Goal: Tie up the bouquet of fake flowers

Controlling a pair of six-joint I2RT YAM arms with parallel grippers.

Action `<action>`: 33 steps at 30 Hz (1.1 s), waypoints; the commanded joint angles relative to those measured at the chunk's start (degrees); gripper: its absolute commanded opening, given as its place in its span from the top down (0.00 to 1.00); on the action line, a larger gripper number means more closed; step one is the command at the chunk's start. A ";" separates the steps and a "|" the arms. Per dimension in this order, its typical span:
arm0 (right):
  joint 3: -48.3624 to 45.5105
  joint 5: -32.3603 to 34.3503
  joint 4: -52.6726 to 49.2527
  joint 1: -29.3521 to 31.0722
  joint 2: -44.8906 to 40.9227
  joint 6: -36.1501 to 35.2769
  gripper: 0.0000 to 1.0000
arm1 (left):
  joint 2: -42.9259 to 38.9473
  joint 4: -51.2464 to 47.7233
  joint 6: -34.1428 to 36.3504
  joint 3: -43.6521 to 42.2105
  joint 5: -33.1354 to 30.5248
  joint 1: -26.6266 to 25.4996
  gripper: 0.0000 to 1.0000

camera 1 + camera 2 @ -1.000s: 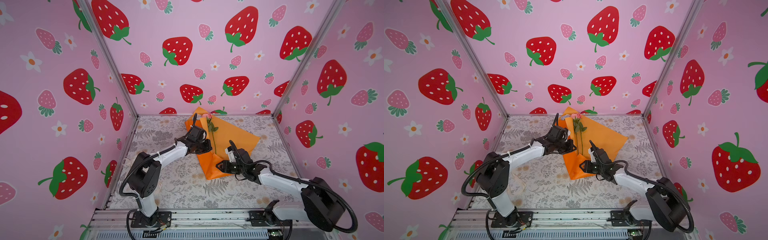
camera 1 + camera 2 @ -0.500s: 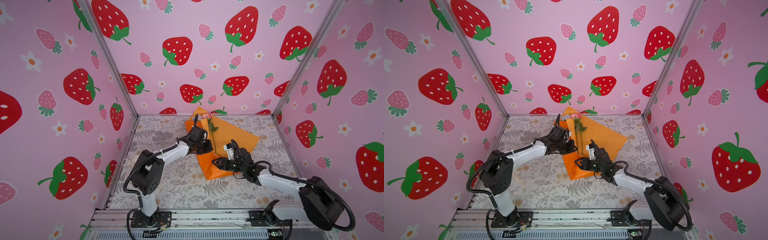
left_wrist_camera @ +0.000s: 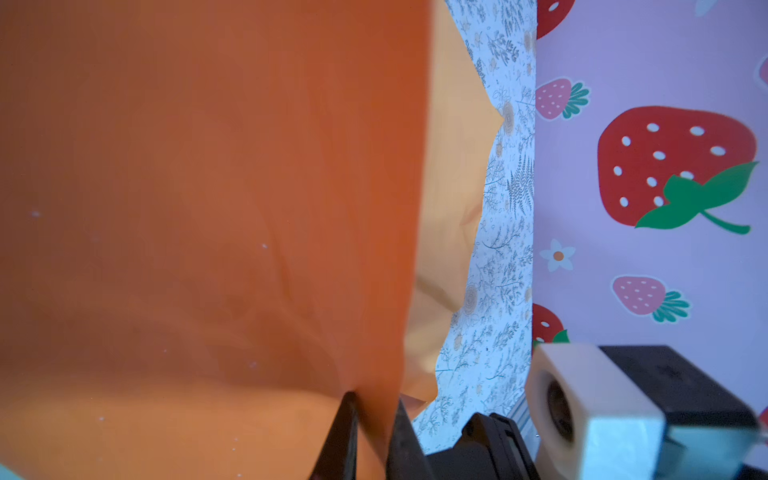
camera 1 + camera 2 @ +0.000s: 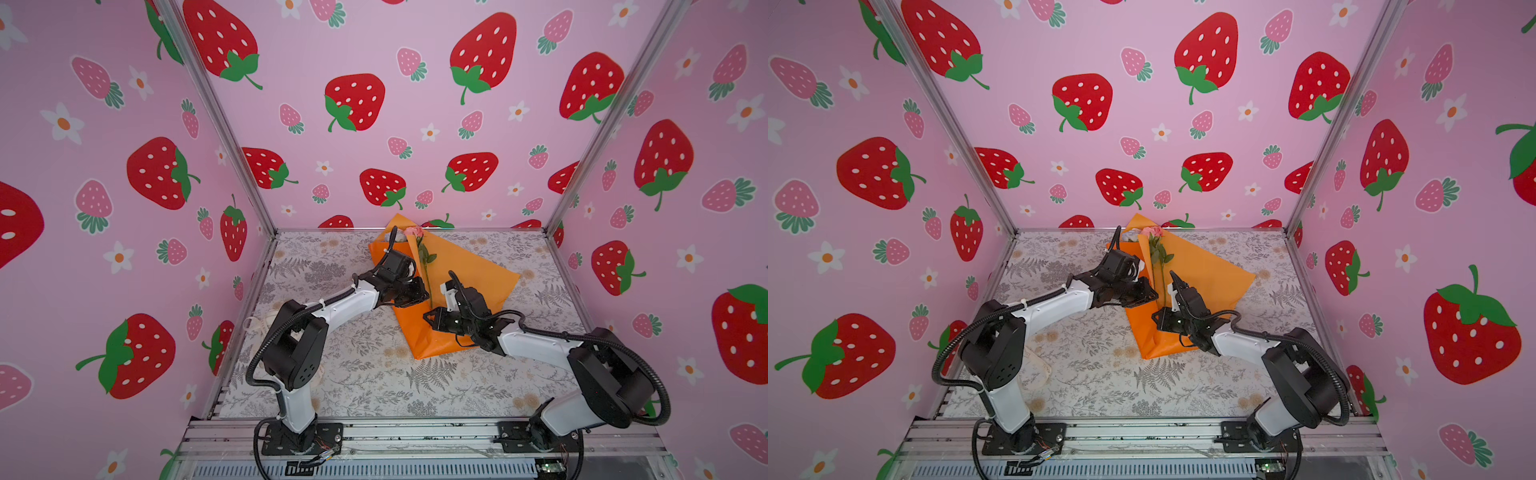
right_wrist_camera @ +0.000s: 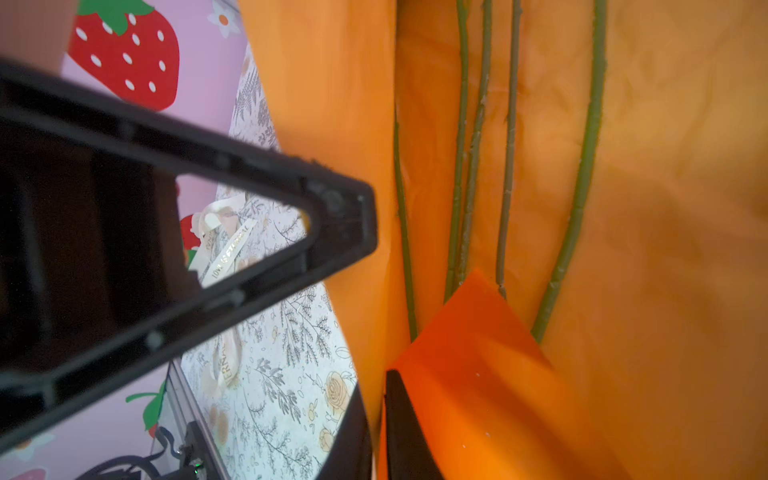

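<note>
In both top views the bouquet [image 4: 465, 270] lies at the far middle of the tabletop [image 4: 374, 374]. Its pink rose [image 4: 414, 231] points toward the far wall [image 4: 415, 124] and the tapered end of the orange paper [image 4: 478, 286] points toward the near side. The right half of the sheet is spread flat, while the left flap stands raised. The left gripper [image 4: 419, 297] reaches in from the left and the right gripper [image 4: 430, 319] from the right, meeting just beside each other low on the stems [image 4: 426, 278] — probably to fold the sheet round them before any tying. There is open tabletop near and right of the paper, but the far wall sits close behind the flowers, so there is little room that way. In the left wrist view the fingers [image 3: 340, 449] are clenched on the edge of the raised flap, which hangs like a curtain over most of the picture. The right arm's camera block [image 3: 582, 407] is near, so the arms have little slack between them. In the right wrist view that arm's fingers [image 5: 401, 424] are pressed together, seemingly pinching a sliver of the paper's edge beside the folded-up bottom corner that covers the stem ends. Several bare stems run along the crease. The cream ribbon [image 5: 228, 249] lies loose on the tabletop, well apart — untouched.
</note>
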 commanded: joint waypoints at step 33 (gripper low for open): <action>-6.26 -4.10 -2.81 -6.38 3.09 -1.61 0.94 | -5.54 21.76 -11.30 -21.73 11.80 7.86 0.64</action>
